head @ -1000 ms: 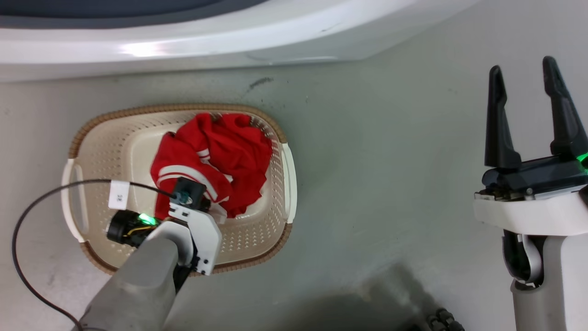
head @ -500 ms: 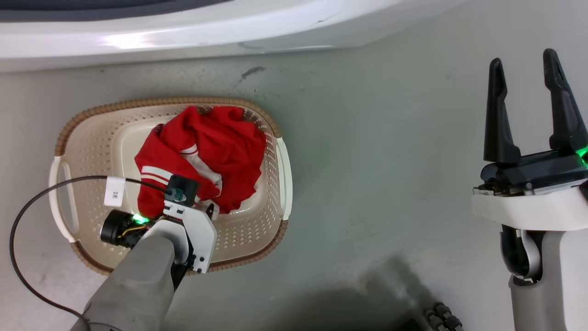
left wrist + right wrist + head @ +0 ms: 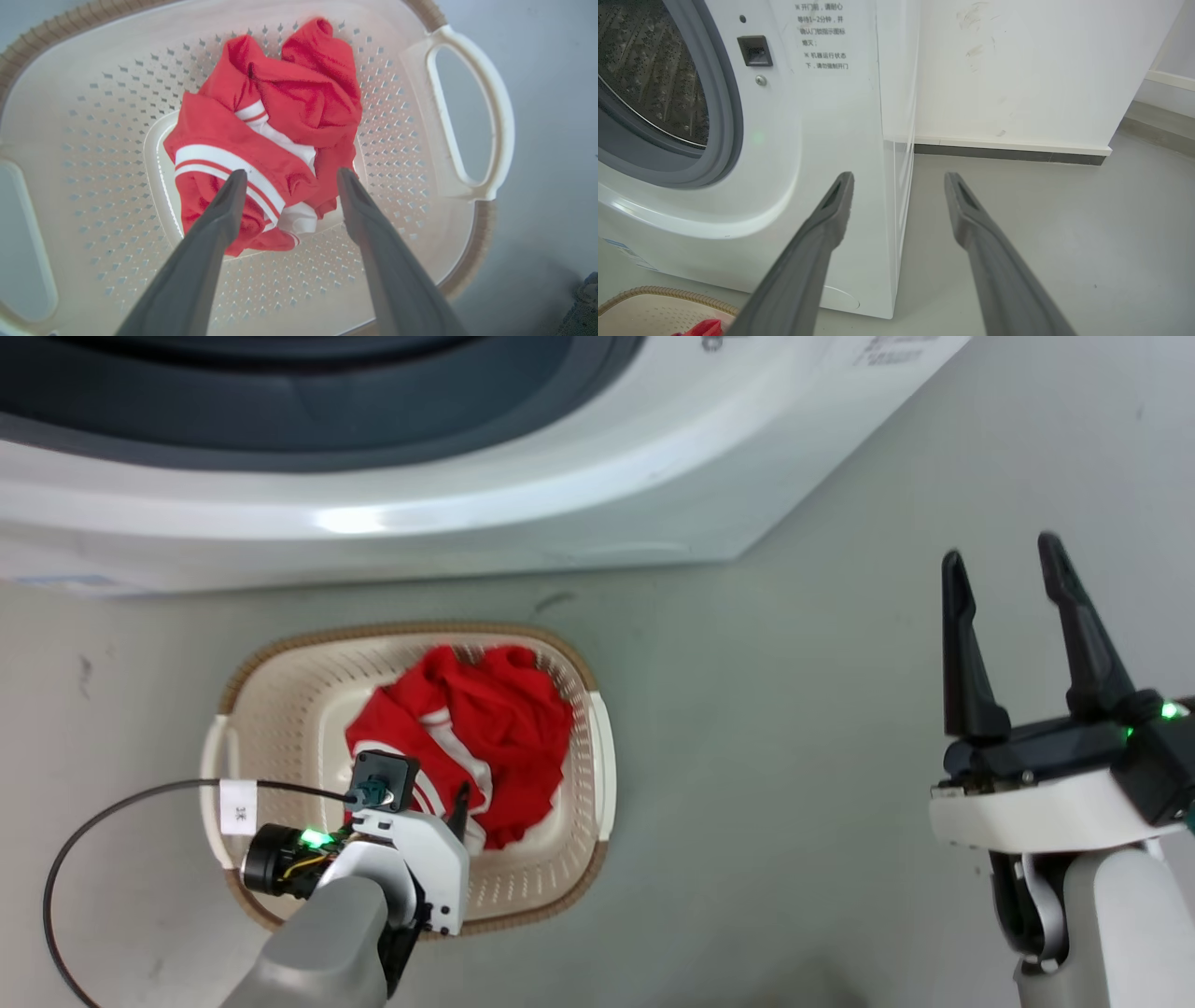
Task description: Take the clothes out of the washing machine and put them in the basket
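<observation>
One washing machine [image 3: 485, 513] with one round porthole [image 3: 280, 392]. One basket [image 3: 280, 709], with two handles [image 3: 502, 121]. The clothes [image 3: 504, 728] inside lie in a single red heap; it looks like two garments, one striped and one plain, though the folds make that hard to be sure of. Two grippers, the left gripper [image 3: 287, 175] and the right gripper [image 3: 999, 551], two dark fingers [image 3: 963, 653] apiece. One cable [image 3: 149, 790] carrying one white tag [image 3: 237, 806].

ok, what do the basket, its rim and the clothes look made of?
basket: matte cream plastic by the look, moulded handles and punched holes. rim: brown, braided texture, maybe wicker-look plastic; can't tell. clothes: soft red fabric, crumpled in folds, white stripes.
</observation>
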